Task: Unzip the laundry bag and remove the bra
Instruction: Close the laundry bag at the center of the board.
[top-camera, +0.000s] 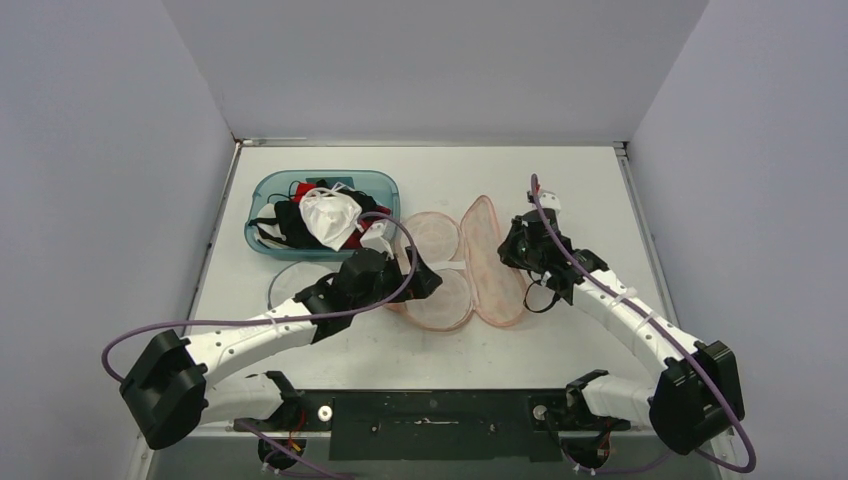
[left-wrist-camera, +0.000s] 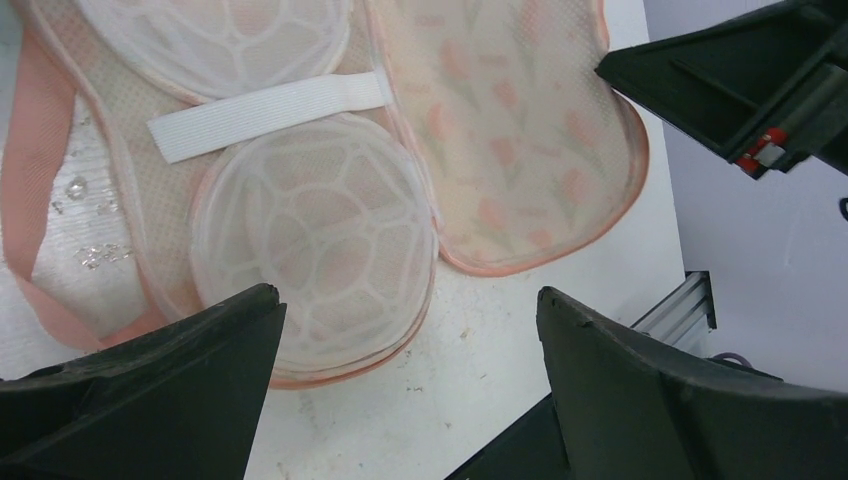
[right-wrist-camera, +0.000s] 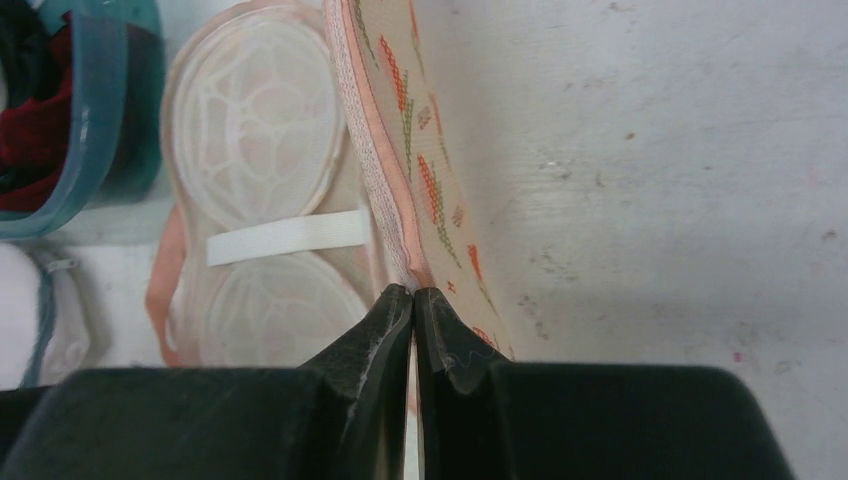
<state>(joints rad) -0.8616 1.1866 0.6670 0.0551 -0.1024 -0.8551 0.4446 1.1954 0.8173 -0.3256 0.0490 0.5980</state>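
The pink mesh laundry bag (top-camera: 492, 265) lies unzipped and spread open mid-table, its floral flap (left-wrist-camera: 500, 130) folded to the right. Inside are two round white mesh domes (left-wrist-camera: 310, 230) and a white elastic strap (left-wrist-camera: 265, 115). My right gripper (right-wrist-camera: 412, 292) is shut on the flap's pink edge (right-wrist-camera: 385, 180), holding it upright. My left gripper (left-wrist-camera: 410, 300) hangs open just above the near dome, with nothing between its fingers. A white padded garment (top-camera: 330, 218), apparently the bra, lies on top of the clothes in the teal bin (top-camera: 262, 190).
The teal bin at the back left also holds black and red garments (top-camera: 285, 225). A black loop (top-camera: 540, 300) hangs under the right arm. Grey walls close off the table on three sides.
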